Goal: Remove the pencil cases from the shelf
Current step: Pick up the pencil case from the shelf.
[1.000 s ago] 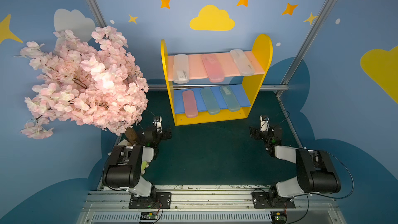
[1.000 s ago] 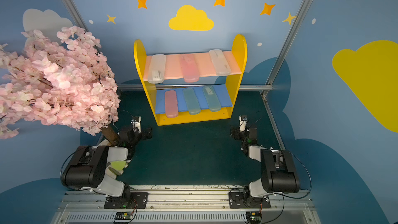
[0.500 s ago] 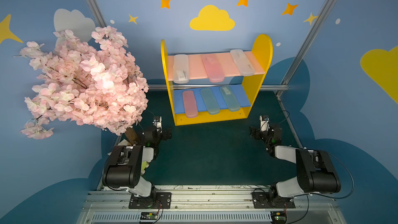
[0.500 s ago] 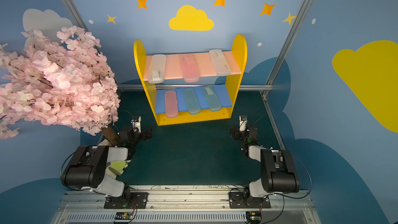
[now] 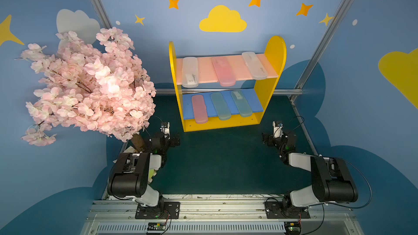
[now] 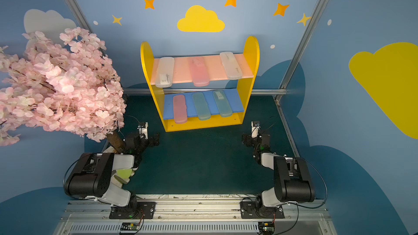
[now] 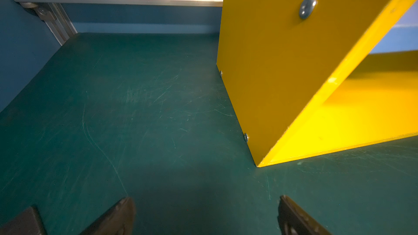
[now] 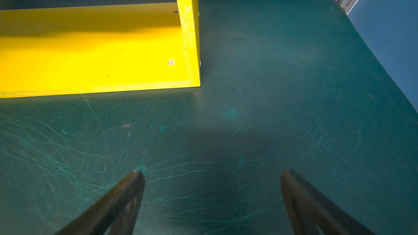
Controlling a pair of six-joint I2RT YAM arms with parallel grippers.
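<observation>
- On shelf (image 5: 274,48): six cases (image 5: 222,71), three high, three low.
- At left gripper (image 7: 204,200): jaws wide apart, empty, low over mat (image 7: 135,109).
- At right gripper (image 8: 210,172): same, wide apart, empty.

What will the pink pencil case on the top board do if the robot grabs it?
It probably stays stiff: the pink pencil case looks like a hard plastic box. Its smooth shell may slip when squeezed. It likely slides rather than rolls, lying flat on the pink board, near end poking past the edge.
</observation>
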